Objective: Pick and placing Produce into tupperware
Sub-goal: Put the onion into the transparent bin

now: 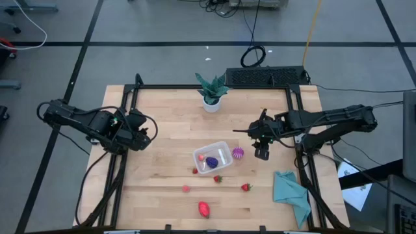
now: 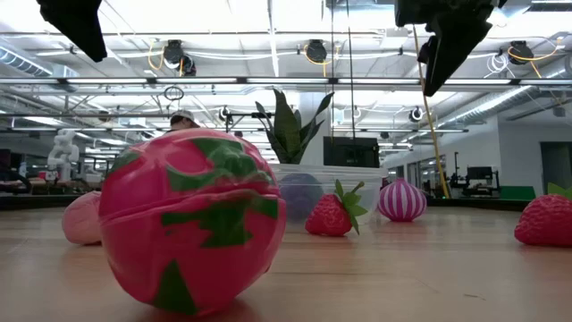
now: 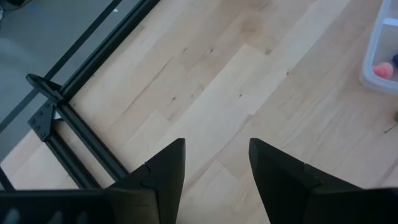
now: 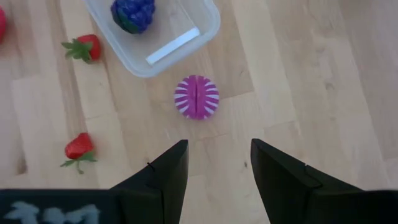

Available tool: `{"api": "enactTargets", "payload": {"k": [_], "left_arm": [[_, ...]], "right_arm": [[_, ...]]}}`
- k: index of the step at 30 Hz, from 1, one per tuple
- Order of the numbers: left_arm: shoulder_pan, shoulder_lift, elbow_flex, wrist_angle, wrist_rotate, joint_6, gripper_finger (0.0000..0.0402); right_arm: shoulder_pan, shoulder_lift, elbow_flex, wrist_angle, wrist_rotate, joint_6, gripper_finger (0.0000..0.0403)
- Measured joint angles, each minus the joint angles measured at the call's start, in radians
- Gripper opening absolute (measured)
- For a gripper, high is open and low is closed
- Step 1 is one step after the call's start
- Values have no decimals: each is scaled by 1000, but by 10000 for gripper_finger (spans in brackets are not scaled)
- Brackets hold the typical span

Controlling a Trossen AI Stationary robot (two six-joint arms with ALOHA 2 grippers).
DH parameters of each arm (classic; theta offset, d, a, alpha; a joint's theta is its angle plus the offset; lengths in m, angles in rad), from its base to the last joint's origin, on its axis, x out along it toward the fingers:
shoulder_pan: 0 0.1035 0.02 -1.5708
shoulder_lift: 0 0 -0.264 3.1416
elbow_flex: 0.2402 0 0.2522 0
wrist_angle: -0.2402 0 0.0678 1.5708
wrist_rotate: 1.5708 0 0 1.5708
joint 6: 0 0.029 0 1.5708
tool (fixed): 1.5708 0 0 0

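The clear tupperware (image 1: 227, 151) lies mid-table with a purple fruit (image 4: 132, 14) and a pink one (image 1: 202, 156) inside. Just right of it, a purple striped fruit (image 4: 196, 96) rests on the wood. Strawberries (image 4: 84, 48) (image 4: 79, 149), a small pink fruit (image 1: 186, 188) and a large red one (image 1: 204, 208) lie nearer the front edge. My right gripper (image 4: 217, 168) hangs open above the table, right of the striped fruit, pointing steeply down. My left gripper (image 3: 216, 165) hovers open over bare wood at the table's left side, with the tupperware's corner (image 3: 380, 59) far off.
A potted green plant (image 1: 212, 91) stands at the far middle. A teal cloth (image 1: 291, 192) lies at the front right. Black frame rails (image 3: 68, 118) run along the table's left and right sides. Bare wood lies between the left gripper and the tupperware.
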Motion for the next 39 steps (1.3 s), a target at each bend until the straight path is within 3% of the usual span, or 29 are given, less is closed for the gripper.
{"api": "enactTargets", "payload": {"k": [24, 39], "left_arm": [[0, 0, 0, 17, 8, 3, 184], [0, 0, 0, 18, 8, 0, 184]], "right_arm": [[-2, 5, 0, 46, 5, -18, 167], [-2, 6, 0, 46, 5, 41, 287]]}}
